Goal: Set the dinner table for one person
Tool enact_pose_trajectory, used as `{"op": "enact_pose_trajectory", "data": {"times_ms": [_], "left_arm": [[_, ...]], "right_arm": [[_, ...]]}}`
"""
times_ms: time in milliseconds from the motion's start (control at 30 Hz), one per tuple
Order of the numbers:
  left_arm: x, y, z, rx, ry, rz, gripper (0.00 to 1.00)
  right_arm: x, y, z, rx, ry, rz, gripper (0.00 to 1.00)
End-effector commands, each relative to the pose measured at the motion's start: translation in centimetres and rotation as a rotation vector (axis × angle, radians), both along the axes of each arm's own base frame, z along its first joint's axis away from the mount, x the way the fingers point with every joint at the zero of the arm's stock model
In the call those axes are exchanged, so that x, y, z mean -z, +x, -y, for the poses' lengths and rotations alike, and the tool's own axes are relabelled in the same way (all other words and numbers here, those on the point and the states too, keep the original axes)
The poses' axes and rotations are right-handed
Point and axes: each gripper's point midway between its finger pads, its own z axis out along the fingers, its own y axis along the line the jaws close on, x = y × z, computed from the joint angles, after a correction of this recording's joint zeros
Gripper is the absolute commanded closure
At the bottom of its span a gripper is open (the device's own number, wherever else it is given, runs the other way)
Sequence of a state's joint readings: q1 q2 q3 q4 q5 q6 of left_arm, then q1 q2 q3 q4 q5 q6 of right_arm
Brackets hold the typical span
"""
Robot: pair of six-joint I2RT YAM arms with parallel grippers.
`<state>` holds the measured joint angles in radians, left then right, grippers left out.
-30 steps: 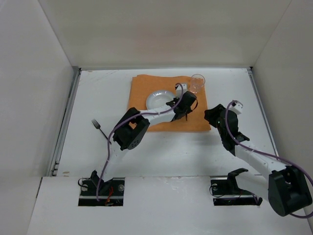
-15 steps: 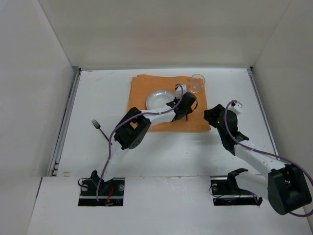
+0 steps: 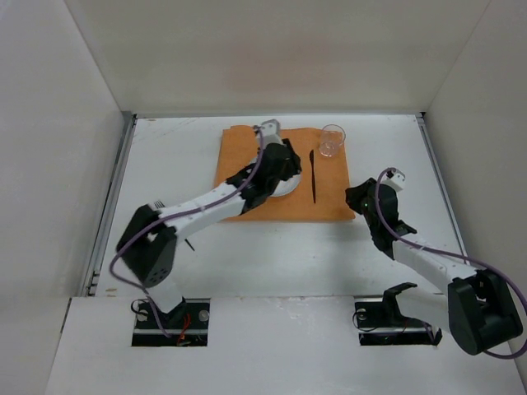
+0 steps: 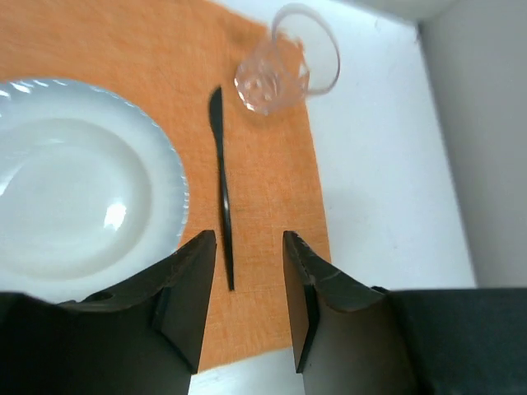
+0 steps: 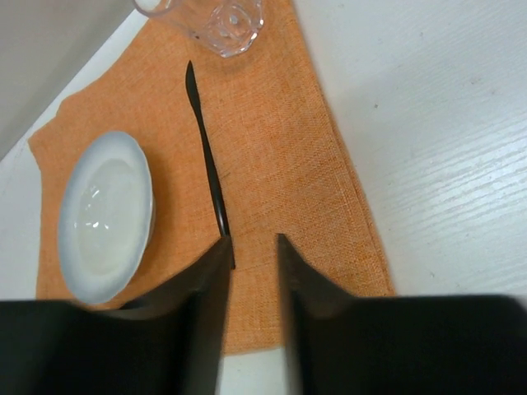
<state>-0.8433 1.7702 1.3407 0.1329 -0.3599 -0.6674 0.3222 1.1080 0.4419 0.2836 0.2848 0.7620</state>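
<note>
In the left wrist view, the left claw hung over the near part of the orange mat. Its jaws stood about half apart and held nothing. A white plate sat on the mat toward its middle. A black knife lay flat on the mat's right half, its tip pointing to the far edge. A clear glass stood upright at the mat's far right corner. The white surface showed bare along the mat's right edge.

In the right wrist view, the right claw looked across the mat from its near right side. Its jaws were only a narrow gap apart and empty. Plate, knife and glass appeared in the same places on the mat, none touching another.

In the top view, the surface spread well beyond the mat on every side but the far one, with the mat near its far middle. The left arm reached over the mat and hid most of the plate. The right arm stopped just off the mat's near right corner. A thin dark sliver lay off the mat, well to its near left beside the left arm. It may have been a fork, but it was too small to tell.

The setting looked well along, with mat, plate, knife and glass all placed. If that sliver was the fork, bringing it to the mat's left half was probably the main step left.
</note>
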Motion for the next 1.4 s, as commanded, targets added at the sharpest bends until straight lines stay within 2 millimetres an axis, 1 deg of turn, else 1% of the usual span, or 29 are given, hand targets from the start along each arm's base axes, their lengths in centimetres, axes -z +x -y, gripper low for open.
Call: {"op": "enact_pose_trajectory", "data": {"times_ms": [0, 33, 100, 133, 200, 233, 267, 300, 333, 367, 433, 467, 533, 600, 667, 800, 900, 1000, 1200, 1333, 1367], "left_arm": [[-1.3, -0.2, -7.6, -0.138, -0.012, 0.070, 0.64], [-0.6, -0.6, -9.6, -0.178, 0.006, 0.065, 0.65], [1.3, -1.9, -15.3, -0.288, 0.062, 0.046, 0.66], [2.1, -2.6, -17.6, -0.331, 0.087, 0.037, 0.67], [3.7, -4.6, -23.8, -0.456, 0.166, 0.011, 0.67], [4.3, -5.5, -26.2, -0.507, 0.195, -0.005, 0.68], [5.0, -6.8, -29.1, -0.574, 0.227, -0.030, 0.68], [5.7, -8.0, -31.6, -0.629, 0.250, -0.055, 0.68], [6.3, -9.1, -33.8, -0.674, 0.274, -0.083, 0.68], [6.9, -10.0, -35.0, -0.700, 0.286, -0.103, 0.68], [8.8, -11.8, -37.5, -0.757, 0.300, -0.169, 0.68], [9.8, -12.4, -38.2, -0.772, 0.296, -0.206, 0.68], [11.4, -12.9, -38.8, -0.784, 0.287, -0.273, 0.69], [12.8, -13.1, -38.9, -0.777, 0.285, -0.322, 0.70], [13.6, -12.9, -38.8, -0.774, 0.299, -0.342, 0.70], [14.7, -12.6, -38.9, -0.776, 0.328, -0.376, 0.70], [15.6, -12.6, -38.5, -0.766, 0.325, -0.379, 0.71], [16.2, -12.6, -38.3, -0.763, 0.320, -0.394, 0.72], [17.3, -12.4, -38.1, -0.756, 0.307, -0.421, 0.72], [18.3, -12.3, -37.9, -0.748, 0.301, -0.433, 0.74], [18.5, -12.3, -37.7, -0.744, 0.296, -0.445, 0.76]], "right_arm": [[-2.1, 0.9, -1.7, -0.054, 0.042, 0.079, 0.80], [-2.0, 0.9, -2.2, -0.070, 0.041, 0.075, 0.85], [-1.6, 1.1, -2.8, -0.090, 0.038, 0.060, 0.88], [-1.5, 1.1, -3.3, -0.104, 0.039, 0.053, 0.89], [-1.6, 1.0, -4.0, -0.128, 0.042, 0.056, 0.89], [-1.8, 1.0, -3.9, -0.123, 0.038, 0.061, 0.89], [-1.8, 0.9, -3.8, -0.120, 0.035, 0.065, 0.88], [-1.9, 0.8, -3.7, -0.118, 0.036, 0.070, 0.88], [-2.2, 0.7, -3.7, -0.122, 0.041, 0.075, 0.88], [-2.4, 0.5, -3.7, -0.124, 0.046, 0.080, 0.88], [-3.1, 0.2, -3.3, -0.115, 0.048, 0.106, 0.87], [-3.5, 0.1, -3.1, -0.107, 0.050, 0.118, 0.87], [-3.7, 0.0, -2.5, -0.087, 0.050, 0.131, 0.86], [-3.8, 0.0, -2.5, -0.091, 0.054, 0.132, 0.86], [-4.3, -0.1, -2.4, -0.087, 0.050, 0.145, 0.85], [-4.9, -0.4, -1.8, -0.073, 0.061, 0.166, 0.84], [-5.5, -0.5, -1.5, -0.065, 0.053, 0.189, 0.80], [-4.9, -0.4, -1.7, -0.067, 0.054, 0.169, 0.79], [-4.8, -0.2, -2.3, -0.091, 0.051, 0.159, 0.78], [-5.1, -0.2, -2.3, -0.094, 0.050, 0.167, 0.70], [-5.1, -0.2, -2.3, -0.094, 0.050, 0.167, 0.68]]}}
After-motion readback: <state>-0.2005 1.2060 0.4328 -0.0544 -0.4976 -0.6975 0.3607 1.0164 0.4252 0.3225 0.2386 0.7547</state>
